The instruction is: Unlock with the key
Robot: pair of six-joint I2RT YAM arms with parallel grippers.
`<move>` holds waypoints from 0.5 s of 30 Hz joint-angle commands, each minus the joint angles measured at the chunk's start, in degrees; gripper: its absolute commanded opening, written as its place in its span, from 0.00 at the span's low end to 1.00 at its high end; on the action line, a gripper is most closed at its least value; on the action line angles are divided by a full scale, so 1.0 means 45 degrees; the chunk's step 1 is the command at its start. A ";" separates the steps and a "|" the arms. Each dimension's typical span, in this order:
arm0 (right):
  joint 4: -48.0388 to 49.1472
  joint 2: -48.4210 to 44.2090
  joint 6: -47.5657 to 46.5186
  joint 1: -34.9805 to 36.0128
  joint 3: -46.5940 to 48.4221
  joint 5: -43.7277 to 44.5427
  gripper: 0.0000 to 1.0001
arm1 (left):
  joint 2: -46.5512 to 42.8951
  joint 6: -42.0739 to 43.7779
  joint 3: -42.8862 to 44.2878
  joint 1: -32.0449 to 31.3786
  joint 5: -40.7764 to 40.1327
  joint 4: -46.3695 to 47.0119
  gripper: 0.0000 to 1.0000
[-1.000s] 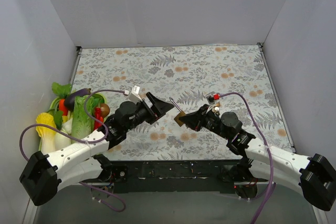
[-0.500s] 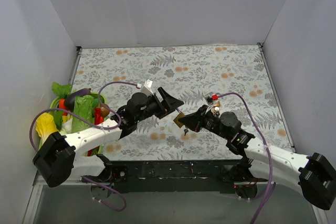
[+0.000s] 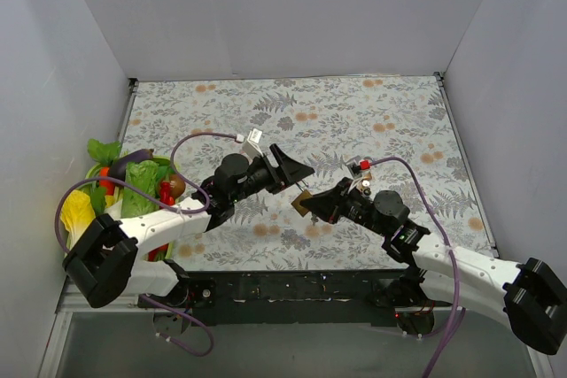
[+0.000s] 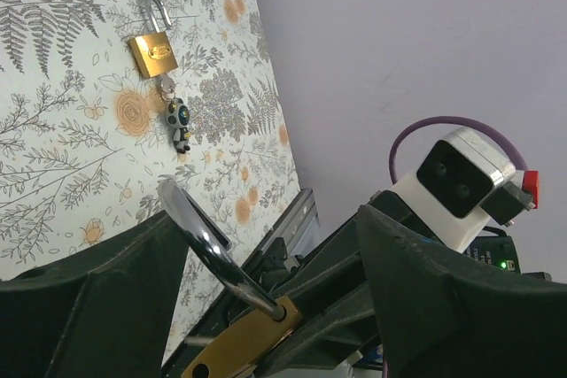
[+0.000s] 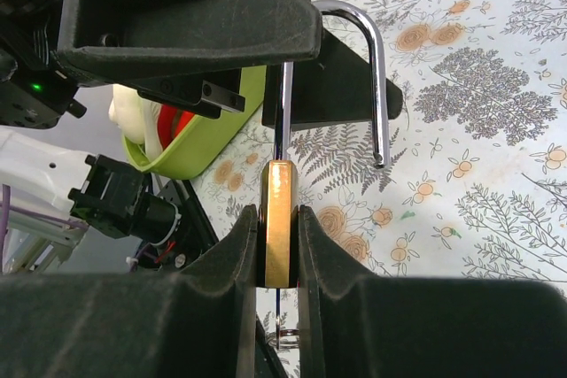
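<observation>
My right gripper (image 3: 312, 204) is shut on a brass padlock (image 3: 301, 202) and holds it above the table. In the right wrist view the padlock (image 5: 278, 219) is edge-on between the fingers (image 5: 239, 254), its silver shackle (image 5: 376, 86) swung open, with a key ring (image 5: 285, 339) hanging below. My left gripper (image 3: 291, 170) is open, its jaws wide on either side of that shackle (image 4: 208, 250). In the left wrist view a second brass padlock (image 4: 152, 49) lies on the table with a key and a small figure charm (image 4: 180, 124) at its lower end.
A green basket (image 3: 168, 165) of toy vegetables stands at the table's left edge, behind the left arm. Grey walls close the left, back and right sides. The black rail of the near table edge (image 4: 297, 219) shows beyond the held padlock.
My left gripper has moved right and forward to the held padlock's shackle. The small thing that hung under the padlock half a second ago no longer shows in the top view. The right arm has barely moved.
</observation>
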 commanded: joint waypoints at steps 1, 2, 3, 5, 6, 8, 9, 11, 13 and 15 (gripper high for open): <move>0.2234 -0.0041 0.0398 0.0099 0.0011 -0.0237 0.01 | -0.0092 0.0721 0.0128 0.0058 0.0630 0.0965 0.73; 0.2234 -0.0041 0.0476 0.0099 -0.0028 -0.0179 0.01 | -0.0169 0.0896 0.0109 0.0058 0.0689 0.1179 0.72; 0.2254 -0.0041 0.0515 0.0099 -0.0048 -0.0120 0.01 | -0.0228 0.0956 0.0050 0.0058 0.0748 0.1335 0.72; 0.2370 -0.0021 0.0729 0.0099 -0.0185 0.0016 0.01 | -0.0365 0.1170 -0.0262 0.0058 0.0884 0.1957 0.72; 0.2487 0.0017 0.0827 0.0099 -0.0243 0.0056 0.01 | -0.0520 0.1190 -0.0417 0.0058 0.0885 0.2175 0.72; 0.2761 0.0134 0.1061 0.0099 -0.0477 0.0115 0.01 | -0.0619 0.1249 -0.0750 0.0058 0.1060 0.2817 0.71; 0.3013 0.0174 0.1217 0.0099 -0.0536 0.0134 0.01 | -0.0658 0.1346 -0.0828 0.0058 0.1177 0.3015 0.71; 0.3152 0.0310 0.1335 0.0099 -0.0634 0.0154 0.01 | -0.0619 0.1444 -0.0966 0.0058 0.1469 0.3347 0.70; 0.3328 0.0466 0.1628 0.0099 -0.0712 0.0232 0.01 | -0.0503 0.1620 -0.1024 0.0058 0.1705 0.3562 0.70; 0.3697 0.0564 0.1900 0.0099 -0.0907 0.0368 0.01 | -0.0424 0.1718 -0.1161 0.0058 0.2074 0.4069 0.70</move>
